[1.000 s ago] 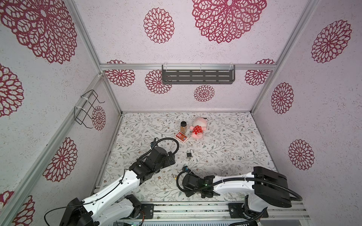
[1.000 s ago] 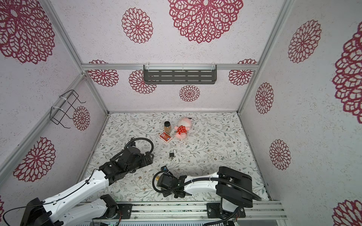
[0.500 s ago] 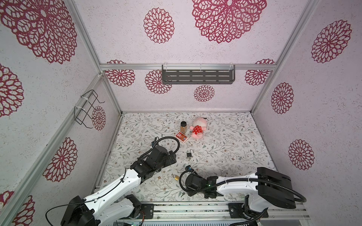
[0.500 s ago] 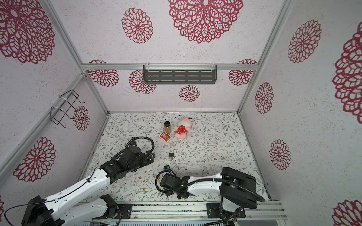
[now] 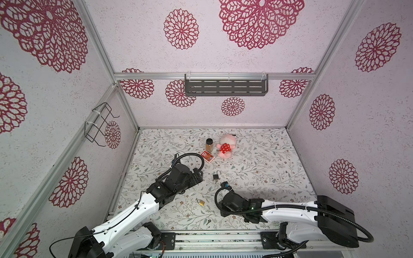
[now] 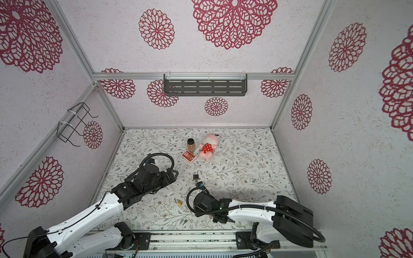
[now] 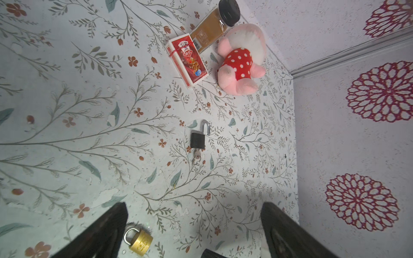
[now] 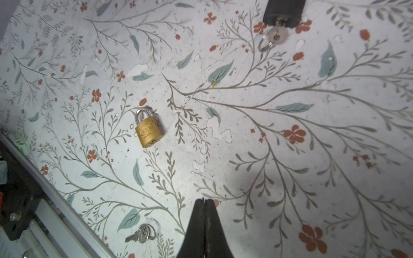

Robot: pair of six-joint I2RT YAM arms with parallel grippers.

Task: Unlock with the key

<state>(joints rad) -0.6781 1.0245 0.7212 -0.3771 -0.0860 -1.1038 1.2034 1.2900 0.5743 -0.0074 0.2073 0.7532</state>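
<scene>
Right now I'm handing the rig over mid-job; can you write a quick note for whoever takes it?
Left gripper: open, empty. Right gripper: shut, empty.
Black padlock: open, key in it; done.
Brass padlock: shut, lying between the arms.
Loose key: on the table near the front rail.
Left: pick up that key, probably the brass padlock's, and unlock it.

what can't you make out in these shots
black padlock, right wrist view: shackle cut off by the picture's edge
brass padlock, right wrist view: engraving too blurred to read
loose key, both top views: too small to show its teeth
plush toy, left wrist view: head washed out, no face visible
</scene>
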